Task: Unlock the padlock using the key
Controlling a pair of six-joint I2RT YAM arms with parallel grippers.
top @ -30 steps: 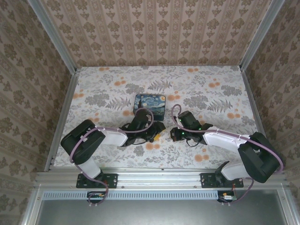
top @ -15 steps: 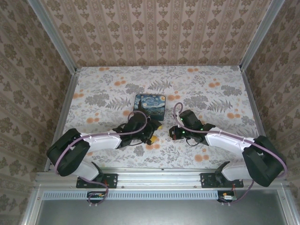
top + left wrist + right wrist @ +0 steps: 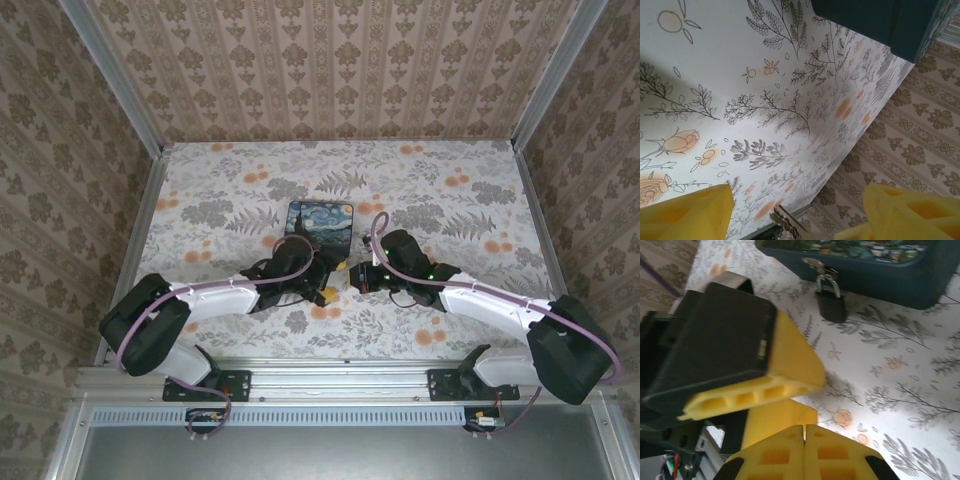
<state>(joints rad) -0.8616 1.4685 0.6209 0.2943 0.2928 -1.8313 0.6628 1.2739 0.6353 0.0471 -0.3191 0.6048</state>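
- Near the middle of the table [image 3: 450,200], the left gripper [image 3: 797,207] has its yellow fingers [image 3: 685,212] spread wide, grasping nothing.
- Low between them shows the key [image 3: 786,220], pale and toothed; I cannot tell what holds it.
- The padlock [image 3: 831,304] hangs from the hasp of the blue tin [image 3: 920,275], its body on the table.
- The right gripper [image 3: 805,435] has its fingers pressed together.

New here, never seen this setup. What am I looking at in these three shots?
Two robot arms bolted at the near edge of a table. The overhead shot looks down on both; the others come from cameras on each wrist. On the floral table sits a blue tin with a small dark padlock hanging on its latch. The left pincer has its yellow fingers apart, with a small toothed metal piece, possibly the key, low between them. The right pincer is closed, fingers together, nothing visibly held.
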